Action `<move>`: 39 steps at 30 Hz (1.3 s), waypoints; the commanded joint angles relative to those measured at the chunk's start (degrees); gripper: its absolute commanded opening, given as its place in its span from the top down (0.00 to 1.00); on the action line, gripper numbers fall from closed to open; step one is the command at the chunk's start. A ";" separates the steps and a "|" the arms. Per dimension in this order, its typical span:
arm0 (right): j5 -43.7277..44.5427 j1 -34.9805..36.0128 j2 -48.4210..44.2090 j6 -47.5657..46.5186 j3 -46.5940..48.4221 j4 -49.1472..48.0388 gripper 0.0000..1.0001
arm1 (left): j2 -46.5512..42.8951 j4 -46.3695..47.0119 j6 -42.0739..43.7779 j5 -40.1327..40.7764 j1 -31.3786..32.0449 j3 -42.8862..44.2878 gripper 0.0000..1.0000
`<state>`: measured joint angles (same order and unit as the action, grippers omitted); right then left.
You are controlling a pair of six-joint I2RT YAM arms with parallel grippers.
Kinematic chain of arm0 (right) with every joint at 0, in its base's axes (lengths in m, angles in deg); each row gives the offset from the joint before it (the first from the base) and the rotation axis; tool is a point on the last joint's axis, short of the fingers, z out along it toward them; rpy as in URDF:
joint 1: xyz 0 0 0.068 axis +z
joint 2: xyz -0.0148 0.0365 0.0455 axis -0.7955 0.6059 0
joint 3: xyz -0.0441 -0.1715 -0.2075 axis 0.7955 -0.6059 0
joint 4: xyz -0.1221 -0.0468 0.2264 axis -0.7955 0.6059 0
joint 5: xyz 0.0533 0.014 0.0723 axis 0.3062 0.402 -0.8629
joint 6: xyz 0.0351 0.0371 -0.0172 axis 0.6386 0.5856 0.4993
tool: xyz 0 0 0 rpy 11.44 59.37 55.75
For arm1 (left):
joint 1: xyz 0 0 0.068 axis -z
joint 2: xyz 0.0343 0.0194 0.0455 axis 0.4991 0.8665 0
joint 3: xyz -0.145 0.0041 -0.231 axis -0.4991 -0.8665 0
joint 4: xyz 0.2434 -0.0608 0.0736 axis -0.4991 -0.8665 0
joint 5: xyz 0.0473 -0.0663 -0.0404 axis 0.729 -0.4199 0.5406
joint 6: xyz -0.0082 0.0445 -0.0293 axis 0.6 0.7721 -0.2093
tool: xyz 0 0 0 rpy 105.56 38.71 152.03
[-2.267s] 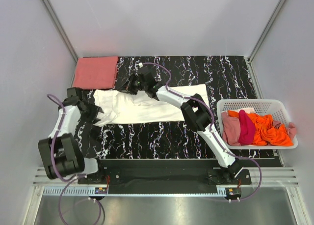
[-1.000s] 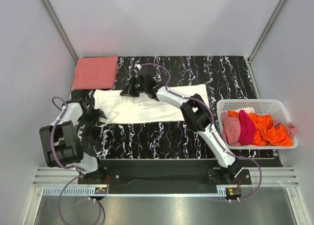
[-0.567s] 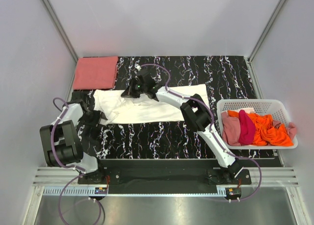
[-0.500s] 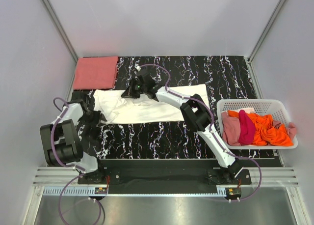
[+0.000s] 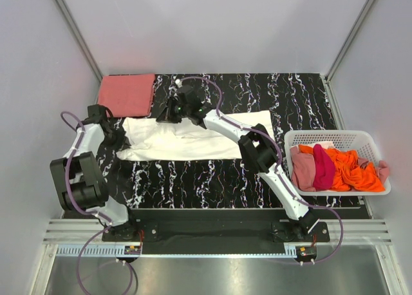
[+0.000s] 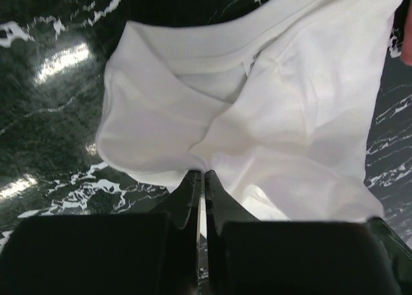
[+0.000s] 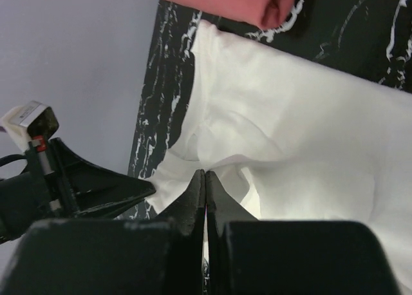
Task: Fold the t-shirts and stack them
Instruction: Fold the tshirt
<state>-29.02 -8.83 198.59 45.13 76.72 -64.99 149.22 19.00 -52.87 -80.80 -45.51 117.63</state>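
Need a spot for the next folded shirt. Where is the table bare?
Bare marble: the far strip right of the salmon-pink shirt, behind the cream-white shirt; and the near strip between that shirt and the table edge. Crowded: its left end, pinched by left gripper and right gripper; the basket.

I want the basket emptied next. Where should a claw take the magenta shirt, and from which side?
Probably its raised middle fold, from straight above. The magenta shirt lies bunched as a ridge between the dusty pink shirt and the orange shirt. The walls of the basket would likely block a sideways approach.
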 commanded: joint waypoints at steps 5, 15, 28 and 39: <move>2.54 0.59 -0.69 -2.66 7.86 2.42 1.00 | 6.14 -0.71 5.80 4.51 -0.95 5.36 0.84; 3.85 0.59 4.15 -1.70 14.64 4.27 1.00 | 10.10 -0.19 10.63 6.95 -0.95 10.89 0.61; 7.63 1.03 5.47 -0.12 14.20 4.53 1.00 | -0.52 2.00 24.16 9.79 3.87 13.45 0.61; 12.03 0.95 4.85 3.31 13.58 4.53 1.00 | 1.05 5.26 27.87 -0.59 10.92 8.53 0.63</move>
<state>-18.94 -8.35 204.22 47.31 89.86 -59.07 149.61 22.39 -26.93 -79.73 -34.15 127.64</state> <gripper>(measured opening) 0.010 0.375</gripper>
